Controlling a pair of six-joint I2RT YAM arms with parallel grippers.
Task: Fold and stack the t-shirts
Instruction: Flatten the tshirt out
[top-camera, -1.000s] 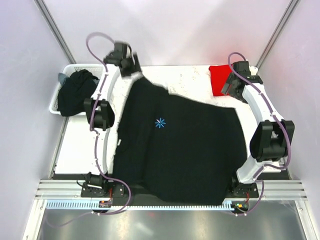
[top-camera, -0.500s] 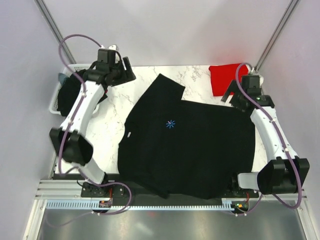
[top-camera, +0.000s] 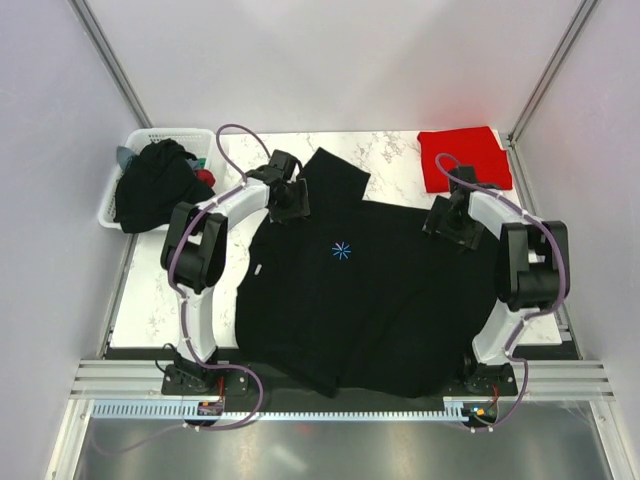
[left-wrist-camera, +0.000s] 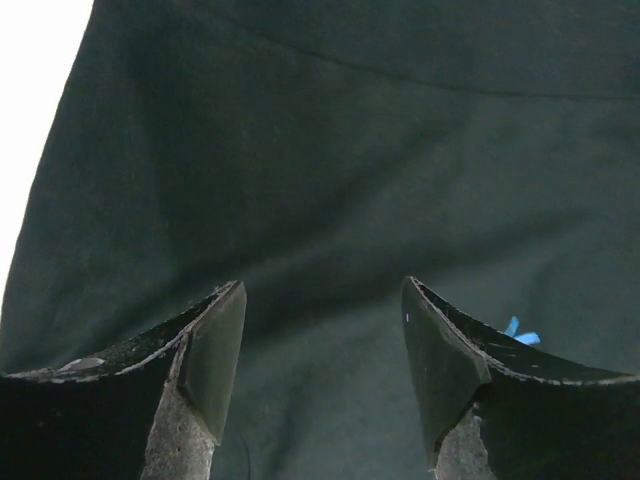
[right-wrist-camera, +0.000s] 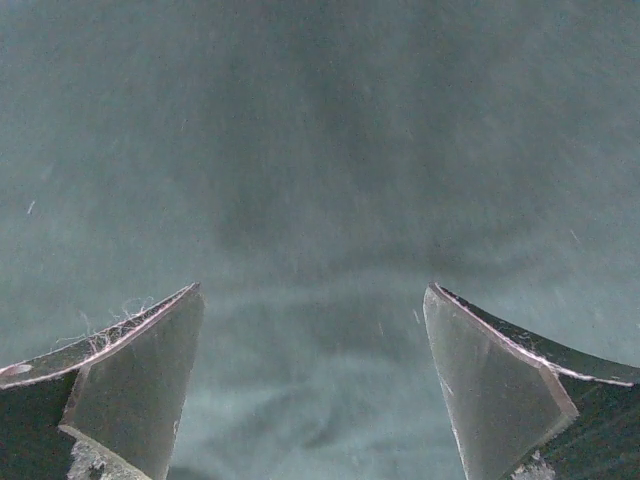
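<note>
A black t-shirt with a light-blue starburst lies spread over the table, its lower edge hanging past the near side. My left gripper is open just above the shirt's upper left part; in the left wrist view black cloth fills the gap between the fingers and the starburst peeks beside the right finger. My right gripper is open over the shirt's upper right edge, with only dark cloth below. A folded red t-shirt lies at the back right corner.
A white slotted basket at the left edge holds a heap of dark t-shirts. White marble tabletop shows left of the black shirt and behind it. Grey walls and metal posts close in the back and sides.
Both arms swung inward and down onto the black shirt: the left came from near the basket, the right from by the red shirt. The shirt settled flat after shifting right.
</note>
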